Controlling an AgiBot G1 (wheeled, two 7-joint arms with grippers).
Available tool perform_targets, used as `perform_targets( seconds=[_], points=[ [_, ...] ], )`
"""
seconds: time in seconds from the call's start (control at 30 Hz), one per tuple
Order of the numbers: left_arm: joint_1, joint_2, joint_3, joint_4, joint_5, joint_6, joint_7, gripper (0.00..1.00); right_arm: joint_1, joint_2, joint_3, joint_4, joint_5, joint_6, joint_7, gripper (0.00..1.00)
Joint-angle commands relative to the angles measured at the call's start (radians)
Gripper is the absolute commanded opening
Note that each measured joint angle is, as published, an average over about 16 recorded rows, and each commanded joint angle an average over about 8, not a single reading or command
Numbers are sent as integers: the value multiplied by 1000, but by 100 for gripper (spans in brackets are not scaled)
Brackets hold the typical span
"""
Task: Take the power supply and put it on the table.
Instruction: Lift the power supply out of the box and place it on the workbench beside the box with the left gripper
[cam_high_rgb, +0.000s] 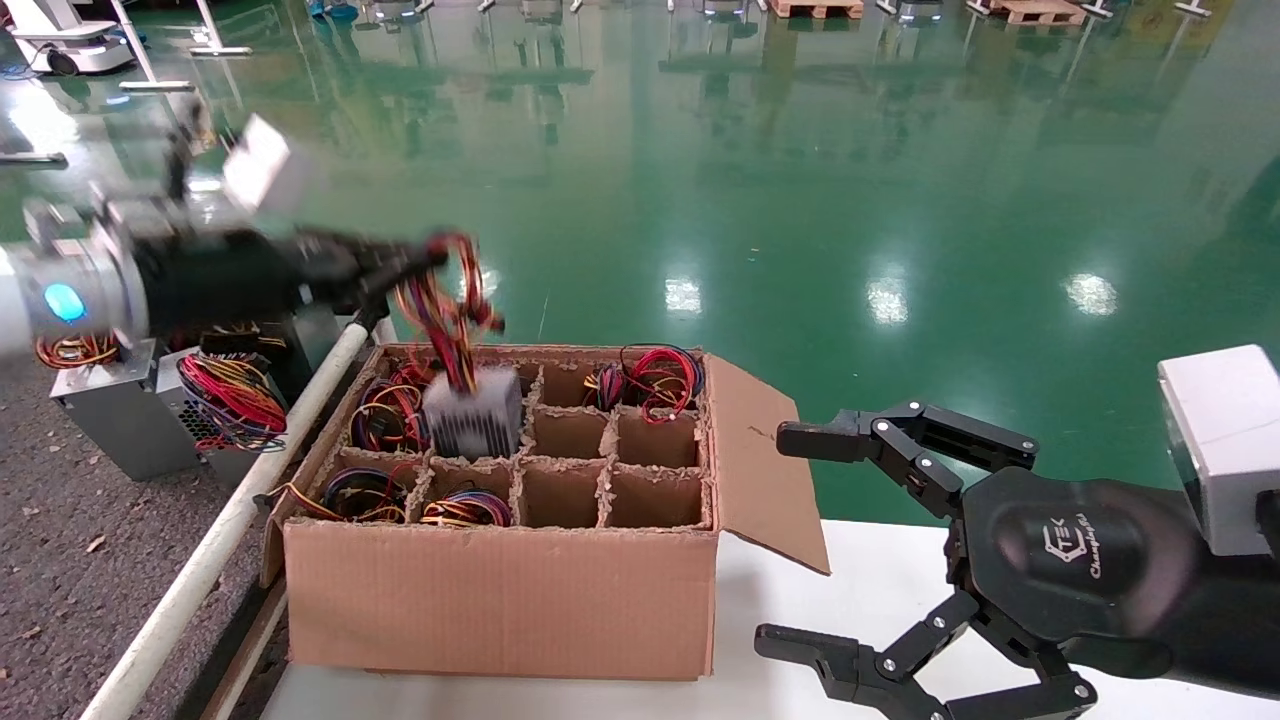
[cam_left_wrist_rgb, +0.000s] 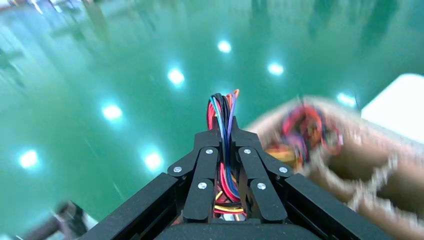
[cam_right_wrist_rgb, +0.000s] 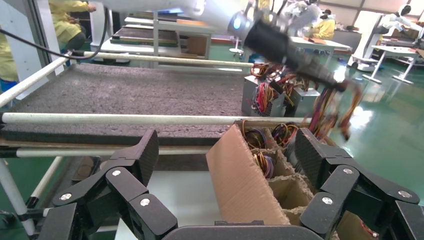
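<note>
Nearest, the right gripper (cam_high_rgb: 790, 535) hangs idle over the smooth white tabletop (cam_high_rgb: 800, 620), its black jointed fingers spread wide beside the cardboard box (cam_high_rgb: 500, 600). Above the box's rough-torn divider cells, the left gripper (cam_high_rgb: 430, 258) has its fingers pressed together on the looped coloured wires, and the power supply (cam_high_rgb: 473, 412), a small grey ribbed metal block, dangles from them with its lower part still inside a middle-row cell, second from left. Left of the box runs a white round rail (cam_high_rgb: 220, 545) edging the table (cam_high_rgb: 50, 530), dark, coarse and speckled, where other grey power supplies (cam_high_rgb: 120, 415) stand.
</note>
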Motion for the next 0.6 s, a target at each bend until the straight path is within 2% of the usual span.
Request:
perform_targets(
  seconds=[0.03, 0.37, 0.47, 0.6],
  points=[
    [-28, -8, -7, -4, -9, 2, -9, 0, 0, 0, 0, 0, 0, 0, 0, 100],
    [-186, -36, -23, -24, -26, -82, 9, 0, 0, 0, 0, 0, 0, 0, 0, 100],
    [-225, -41, -24, -16, -23, -162, 27, 0, 0, 0, 0, 0, 0, 0, 0, 100],
    [-267, -37, -29, 13, -24, -343, 41, 0, 0, 0, 0, 0, 0, 0, 0, 100]
  ],
)
